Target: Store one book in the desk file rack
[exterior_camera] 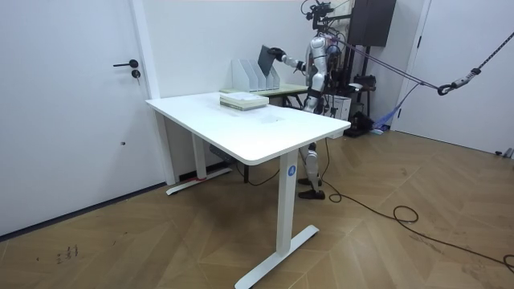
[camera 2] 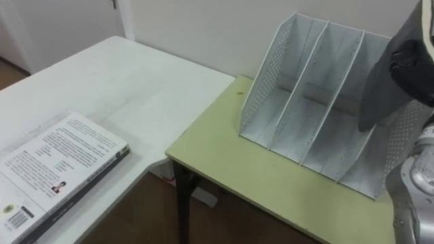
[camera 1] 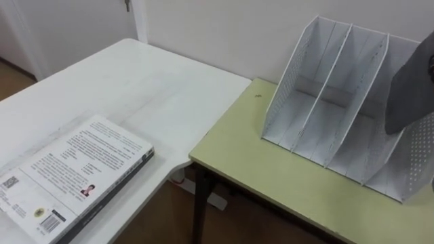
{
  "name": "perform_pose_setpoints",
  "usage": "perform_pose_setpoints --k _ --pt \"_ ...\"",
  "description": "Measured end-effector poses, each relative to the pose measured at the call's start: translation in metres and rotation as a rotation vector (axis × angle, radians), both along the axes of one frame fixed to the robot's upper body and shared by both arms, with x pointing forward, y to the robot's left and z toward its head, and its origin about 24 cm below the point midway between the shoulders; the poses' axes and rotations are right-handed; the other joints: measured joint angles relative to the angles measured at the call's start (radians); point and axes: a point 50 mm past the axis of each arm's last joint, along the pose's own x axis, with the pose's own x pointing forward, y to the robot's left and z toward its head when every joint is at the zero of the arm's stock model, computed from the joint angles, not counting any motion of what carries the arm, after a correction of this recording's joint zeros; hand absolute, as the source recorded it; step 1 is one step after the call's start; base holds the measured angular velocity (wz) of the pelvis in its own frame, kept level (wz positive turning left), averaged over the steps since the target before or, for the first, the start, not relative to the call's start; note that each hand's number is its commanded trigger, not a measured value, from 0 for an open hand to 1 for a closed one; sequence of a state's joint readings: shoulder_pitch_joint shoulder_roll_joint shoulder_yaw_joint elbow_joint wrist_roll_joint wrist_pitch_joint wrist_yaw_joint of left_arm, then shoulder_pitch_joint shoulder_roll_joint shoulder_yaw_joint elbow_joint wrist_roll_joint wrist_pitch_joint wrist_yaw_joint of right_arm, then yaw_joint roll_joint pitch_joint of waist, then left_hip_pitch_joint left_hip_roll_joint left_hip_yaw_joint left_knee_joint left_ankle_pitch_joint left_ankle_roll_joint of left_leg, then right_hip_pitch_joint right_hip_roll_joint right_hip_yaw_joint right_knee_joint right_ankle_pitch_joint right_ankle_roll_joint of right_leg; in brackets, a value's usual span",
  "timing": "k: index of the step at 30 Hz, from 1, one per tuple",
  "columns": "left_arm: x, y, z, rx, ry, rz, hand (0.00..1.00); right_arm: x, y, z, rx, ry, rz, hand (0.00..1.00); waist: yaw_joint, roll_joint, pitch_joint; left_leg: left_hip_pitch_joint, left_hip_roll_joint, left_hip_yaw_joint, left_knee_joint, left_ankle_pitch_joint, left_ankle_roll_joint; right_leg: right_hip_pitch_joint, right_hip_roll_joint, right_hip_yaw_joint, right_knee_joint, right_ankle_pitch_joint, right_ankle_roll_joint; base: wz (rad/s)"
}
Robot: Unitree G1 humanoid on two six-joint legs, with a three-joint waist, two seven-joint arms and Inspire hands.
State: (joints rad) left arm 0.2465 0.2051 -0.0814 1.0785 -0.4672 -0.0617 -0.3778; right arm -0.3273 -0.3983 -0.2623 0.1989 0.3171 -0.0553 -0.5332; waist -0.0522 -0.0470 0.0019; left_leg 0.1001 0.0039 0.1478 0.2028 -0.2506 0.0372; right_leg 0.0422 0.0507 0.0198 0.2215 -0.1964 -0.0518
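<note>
A white perforated file rack (camera 1: 332,108) with four slots stands on a pale green desk (camera 1: 264,169) by the wall. My right hand (camera 2: 411,59) is shut on a dark grey book (camera 2: 380,88). It holds the book upright, above and in front of the rack's right-hand slot. The room view shows the same book (exterior_camera: 264,58) raised over the rack (exterior_camera: 250,75). A second book (camera 1: 71,176) with a white printed cover lies flat on the white table (camera 1: 156,88) at the lower left.
The white table meets the green desk at a corner, with a gap of wooden floor (camera 1: 163,217) below. A white wall (camera 1: 224,27) runs behind the rack. In the room view I stand at the right-hand end of the green desk (exterior_camera: 277,90).
</note>
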Motion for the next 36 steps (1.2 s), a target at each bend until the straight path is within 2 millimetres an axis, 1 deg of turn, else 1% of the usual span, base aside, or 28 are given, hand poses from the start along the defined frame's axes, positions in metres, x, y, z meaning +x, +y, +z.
perform_pose_setpoints --k 2,7,10,11,13,15,17,19,20,21,22,23,24,30,33,36 --pt "0.0 0.0 0.0 -0.004 0.005 0.002 0.0 0.005 -0.006 0.004 0.024 0.013 0.004 1.0 0.001 0.0 0.0005 -0.002 -0.001 -0.007 0.002 0.0 0.0 0.001 -0.001 -0.005 0.001 0.0 0.0 0.05" --pt "0.0 0.0 0.0 -0.008 0.009 0.005 0.0 0.013 -0.018 0.016 -0.001 0.022 -0.011 1.0 -0.002 -0.008 0.0042 -0.001 -0.002 -0.019 0.004 0.001 -0.001 0.008 -0.004 -0.027 -0.005 0.0 0.0 0.08" --pt "-0.001 0.001 0.001 -0.015 0.004 0.011 0.0 0.013 -0.021 0.023 -0.019 0.015 -0.009 1.0 -0.001 -0.01 0.0038 -0.003 -0.002 -0.019 0.004 0.001 -0.002 0.01 -0.006 -0.036 -0.015 0.0 0.0 0.04" --pt "-0.001 0.001 0.001 -0.015 0.007 0.016 0.0 0.014 -0.024 0.025 -0.014 0.015 -0.007 1.0 -0.001 -0.012 0.002 -0.003 -0.002 -0.019 0.003 0.001 -0.002 0.011 -0.006 -0.043 -0.016 0.0 0.0 0.04" --pt "-0.001 0.002 0.002 -0.014 0.008 0.018 0.0 0.015 -0.028 0.026 -0.002 0.022 -0.007 1.0 0.0 -0.014 -0.0003 -0.003 -0.002 -0.019 0.002 0.001 -0.002 0.011 -0.008 -0.053 -0.016 0.0 0.0 0.0" --pt "-0.001 0.003 0.002 -0.011 0.008 0.021 0.0 0.015 -0.029 0.026 0.001 0.035 -0.004 1.0 0.002 -0.019 -0.001 -0.003 -0.001 -0.02 0.0 0.002 -0.002 0.011 -0.007 -0.056 -0.016 0.0 0.0 0.0" --pt "-0.001 0.007 0.003 -0.003 0.013 0.019 0.0 0.016 -0.033 0.02 0.03 0.06 -0.002 1.0 0.004 -0.03 -0.0037 -0.002 0.0 -0.025 -0.002 0.002 -0.003 0.013 -0.008 -0.062 -0.015 0.001 -0.001 0.0" --pt "0.0 0.009 0.004 0.0 0.016 0.016 0.0 0.018 -0.036 0.014 0.049 0.094 -0.009 1.0 0.004 -0.039 -0.0035 -0.001 0.0 -0.038 -0.003 0.002 -0.003 0.02 -0.011 -0.065 -0.015 0.001 -0.001 0.05" --pt "0.0 0.01 0.004 0.002 0.014 0.013 0.0 0.018 -0.038 0.011 0.058 0.115 -0.014 0.84 0.004 -0.044 -0.0016 0.0 0.0 -0.047 -0.003 0.002 -0.003 0.024 -0.013 -0.069 -0.016 0.001 -0.001 0.07" --pt "0.0 0.011 0.005 0.003 0.014 0.012 0.0 0.018 -0.038 0.009 0.062 0.126 -0.013 0.49 0.002 -0.045 -0.0016 0.001 0.0 -0.047 -0.003 0.002 -0.003 0.024 -0.014 -0.071 -0.017 0.001 -0.001 0.05" --pt "0.0 0.011 0.005 0.004 0.01 0.01 0.0 0.019 -0.039 0.006 0.067 0.148 -0.006 0.31 0.003 -0.048 -0.0014 0.0 0.0 -0.046 -0.003 0.002 -0.003 0.024 -0.014 -0.073 -0.017 0.001 -0.001 0.03" --pt "0.0 0.011 0.005 0.003 0.012 0.011 0.0 0.019 -0.04 0.004 0.069 0.165 0.003 0.2 0.004 -0.048 -0.001 0.0 0.0 -0.047 -0.003 0.002 -0.003 0.024 -0.014 -0.076 -0.018 0.001 -0.001 0.0" --pt "0.0 0.012 0.005 0.002 0.013 0.011 0.0 0.02 -0.039 0.003 0.069 0.172 0.007 0.0 0.005 -0.048 -0.001 -0.001 -0.001 -0.048 -0.003 0.002 -0.003 0.023 -0.013 -0.076 -0.018 0.001 -0.001 0.0" --pt "0.001 0.013 0.007 0.015 0.011 0.001 0.0 0.022 -0.04 -0.001 0.073 0.199 0.026 0.0 0.004 -0.046 -0.0015 0.0 -0.002 -0.056 0.0 0.002 -0.003 0.027 -0.013 -0.081 -0.018 0.001 -0.001 0.0" --pt "0.0 0.013 0.007 0.024 0.016 0.002 0.0 0.023 -0.041 0.001 0.07 0.196 0.023 0.0 0.004 -0.042 -0.0022 0.0 -0.002 -0.061 0.001 0.003 -0.004 0.028 -0.013 -0.085 -0.018 0.001 -0.001 0.01" --pt "-0.001 0.014 0.006 0.031 0.021 0.005 0.0 0.023 -0.043 0.004 0.062 0.192 0.017 0.0 0.004 -0.039 -0.0005 0.005 -0.002 -0.068 0.001 0.004 -0.005 0.029 -0.014 -0.094 -0.018 0.001 -0.001 0.04"
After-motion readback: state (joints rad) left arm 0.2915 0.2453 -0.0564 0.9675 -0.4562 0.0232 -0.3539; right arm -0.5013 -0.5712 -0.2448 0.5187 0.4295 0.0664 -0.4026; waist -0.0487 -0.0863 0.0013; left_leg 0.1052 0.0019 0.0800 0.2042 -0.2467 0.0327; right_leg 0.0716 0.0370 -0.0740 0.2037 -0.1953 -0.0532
